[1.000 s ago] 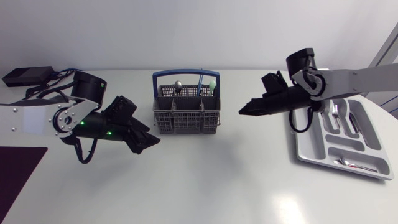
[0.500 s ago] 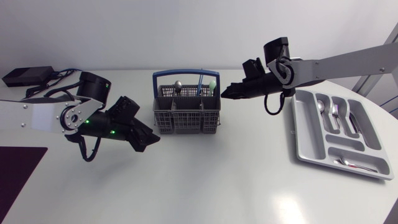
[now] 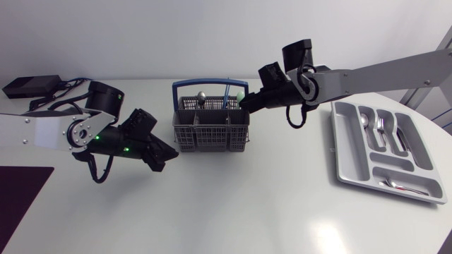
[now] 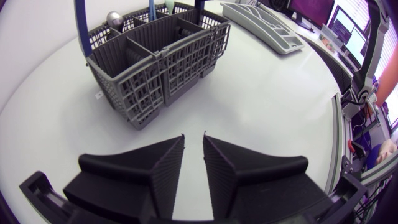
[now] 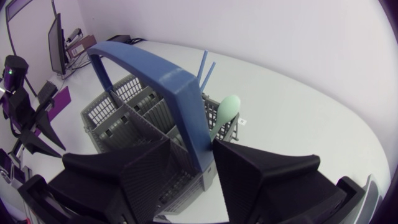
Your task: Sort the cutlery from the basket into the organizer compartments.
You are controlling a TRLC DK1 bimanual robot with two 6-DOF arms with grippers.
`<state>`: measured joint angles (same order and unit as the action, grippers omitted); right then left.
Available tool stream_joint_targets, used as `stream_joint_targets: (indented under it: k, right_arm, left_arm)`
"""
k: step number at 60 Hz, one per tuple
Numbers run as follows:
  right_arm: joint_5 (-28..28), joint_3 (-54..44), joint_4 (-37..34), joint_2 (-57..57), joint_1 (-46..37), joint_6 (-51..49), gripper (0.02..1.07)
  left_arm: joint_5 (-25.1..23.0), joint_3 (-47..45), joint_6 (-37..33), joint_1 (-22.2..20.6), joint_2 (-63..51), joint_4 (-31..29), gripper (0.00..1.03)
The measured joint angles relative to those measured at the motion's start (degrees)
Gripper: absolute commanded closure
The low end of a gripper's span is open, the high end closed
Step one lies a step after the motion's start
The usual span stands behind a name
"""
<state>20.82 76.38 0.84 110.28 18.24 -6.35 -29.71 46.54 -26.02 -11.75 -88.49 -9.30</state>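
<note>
Head view puts the grey basket in the middle of the table, with the right gripper at its far right corner and the organizer well apart on the right. Standing upright in the basket's back compartments are one metal spoon, two thin blue handles and one pale green spoon, four pieces that show. The organizer already holds several metal pieces, too small to count. The right jaws stand apart with the basket's blue carrying handle showing in the gap; contact cannot be made out. The left gripper hangs near the basket's front, its jaws only narrowly parted on nothing. The green spoon looks like plastic: probably light, stiff and smooth, so it is best pinched across the neck just under the bowl, above the rim, and lifted straight up clear of the carrying handle.
</note>
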Motion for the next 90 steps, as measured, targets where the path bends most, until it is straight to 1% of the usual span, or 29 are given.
stream_joint_targets:
  k: [1, 3, 5, 12, 19, 24, 30, 38, 47, 49, 51, 52, 54, 57, 60, 61, 63, 68, 70, 78, 83, 84, 88, 90]
  right_arm:
    - [-0.5, 0.0, 0.5, 0.0, 0.2, -0.3, 0.77]
    - [-1.9, 0.0, 1.5, 0.1, 0.7, -0.8, 0.82]
    - [-3.1, 0.0, 2.3, 0.1, 1.1, -1.3, 0.85]
    - [-6.2, 0.0, 4.2, 0.1, 1.9, -2.8, 1.01]
    - [-9.0, -0.8, 6.0, 0.0, 2.3, -4.5, 1.01]
    - [-10.4, -3.1, 7.0, -1.3, 2.7, -4.6, 1.02]
    - [-13.0, -8.1, 6.9, -5.5, 4.4, -4.3, 1.02]
    - [-14.3, -15.9, 5.9, -12.6, 7.0, -3.8, 1.02]
    - [-17.4, -24.5, 4.7, -21.2, 9.0, -1.5, 1.01]
    - [-18.0, -25.8, 4.1, -22.8, 9.4, -1.1, 0.99]
    - [-18.5, -27.0, 3.5, -24.4, 9.8, -0.4, 0.92]
    - [-18.8, -27.4, 3.2, -25.0, 10.0, -0.1, 0.84]
    - [-19.2, -28.0, 2.4, -26.1, 10.3, 0.3, 0.71]
    - [-19.1, -28.6, 0.8, -27.6, 10.6, 0.6, 0.58]
    - [-18.2, -29.4, -0.9, -29.1, 11.0, 0.8, 0.49]
    - [-17.9, -29.6, -1.4, -29.7, 11.2, 0.8, 0.48]
    - [-17.5, -30.0, -2.5, -31.0, 11.6, 0.8, 0.40]
    - [-17.1, -31.6, -4.9, -35.8, 12.1, 0.8, 0.25]
    - [-17.0, -32.3, -5.7, -38.1, 12.1, 0.8, 0.24]
    - [-16.9, -36.3, -7.0, -49.0, 11.6, 0.7, 0.24]
    - [-15.2, -38.2, -7.1, -52.9, 9.0, 0.3, 0.25]
    - [-14.4, -38.3, -7.1, -53.0, 8.0, 0.3, 0.26]
    - [-10.4, -38.4, -6.4, -51.9, 2.9, 0.1, 0.36]
    - [-8.9, -38.4, -5.7, -50.6, 0.5, 0.1, 0.44]
  left_arm:
    - [0.0, 0.0, 0.0, 0.0, 0.0, 0.0, 0.83]
    - [0.0, -0.1, 0.0, 0.1, 0.1, 0.0, 0.84]
    - [-0.1, -0.3, 0.0, 0.1, 0.2, 0.0, 0.83]
    - [-0.1, -0.9, 0.0, 0.8, 1.0, -0.1, 0.83]
    - [-0.5, -1.0, -0.2, 1.1, 1.6, 0.0, 0.83]
    - [-0.5, -1.3, -0.2, 1.1, 2.3, -0.1, 0.83]
    - [-0.6, -1.8, -0.2, 1.1, 3.2, -0.2, 0.83]
    - [-1.4, -2.2, -0.2, 1.1, 4.2, -0.3, 0.83]
    - [-2.1, -3.8, -0.9, 1.1, 5.4, -1.4, 0.83]
    - [-2.3, -4.1, -0.9, 1.0, 5.6, -1.5, 0.83]
    - [-2.5, -4.3, -0.9, 0.9, 5.9, -1.7, 0.83]
    - [-2.6, -4.5, -0.9, 0.9, 6.0, -1.7, 0.83]
    - [-2.6, -4.6, -0.9, 0.8, 6.2, -2.0, 0.83]
    - [-2.6, -4.6, -0.9, 0.7, 6.5, -2.5, 0.83]
    - [-2.1, -4.6, -0.9, 0.8, 7.0, -2.5, 0.83]
    - [-1.9, -4.6, -0.9, 0.8, 7.2, -2.5, 0.83]
    - [-1.7, -4.6, -0.9, 0.9, 7.8, -2.8, 0.83]
    - [-1.7, -4.9, -1.1, 1.2, 9.9, -4.0, 0.83]
    - [-1.8, -5.2, -1.3, 1.4, 10.8, -4.5, 0.83]
    - [-2.0, -6.0, -2.6, 2.4, 13.8, -5.9, 0.83]
    - [-2.4, -6.6, -3.2, 2.7, 14.5, -6.3, 0.84]
    - [-2.5, -6.7, -3.3, 2.7, 14.5, -6.3, 0.84]
    - [-2.8, -7.3, -3.9, 2.5, 14.5, -6.6, 0.85]
    - [-2.8, -7.5, -4.0, 2.3, 14.5, -6.8, 0.85]
